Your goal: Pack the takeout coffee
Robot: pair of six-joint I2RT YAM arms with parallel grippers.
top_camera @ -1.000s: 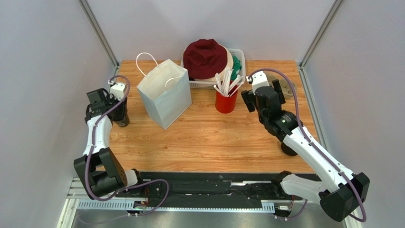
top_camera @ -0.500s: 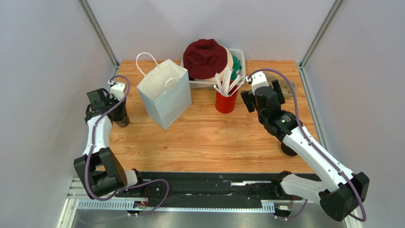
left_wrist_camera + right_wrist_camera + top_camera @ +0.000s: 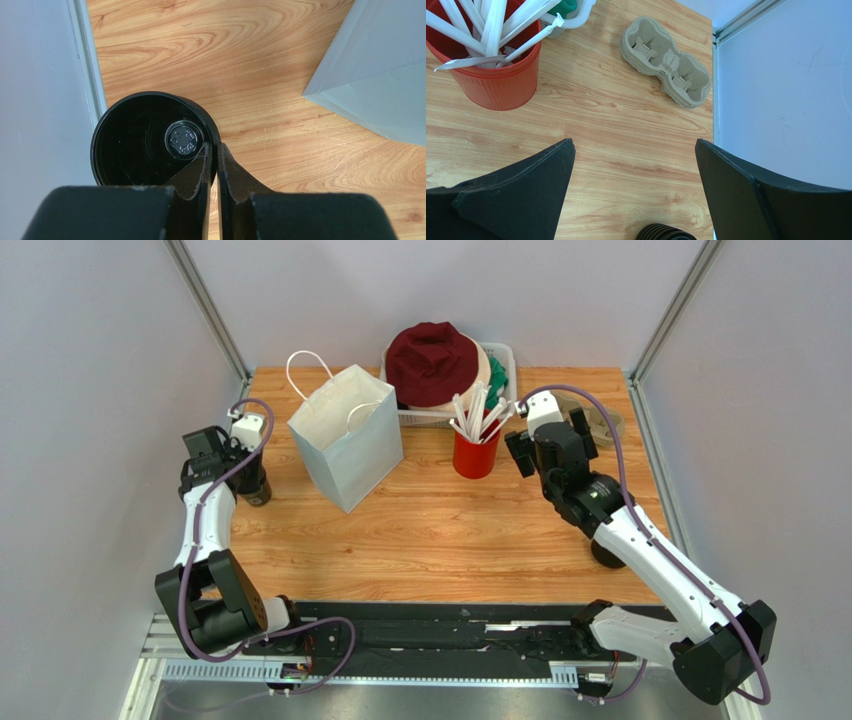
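The takeout coffee does not show in any view. An all-black lidless cup (image 3: 140,140) stands upright at the table's left edge (image 3: 258,490). My left gripper (image 3: 215,146) comes down on it from above (image 3: 250,475). One finger is inside the cup and one outside, shut on the rim wall nearest the white paper bag (image 3: 345,440). That bag stands open to the cup's right (image 3: 370,75). My right gripper (image 3: 635,142) hangs wide open over bare wood right of the red cup (image 3: 552,440), holding nothing.
The red cup (image 3: 491,80) holds several wrapped straws (image 3: 476,455). A cardboard cup carrier (image 3: 666,62) lies by the right wall. A white basket (image 3: 505,360) with a maroon hat (image 3: 432,360) sits at the back. A black ribbed round item (image 3: 603,556) stands under the right arm.
My left gripper's jaws have closed onto the black cup's rim. The right arm has barely moved.
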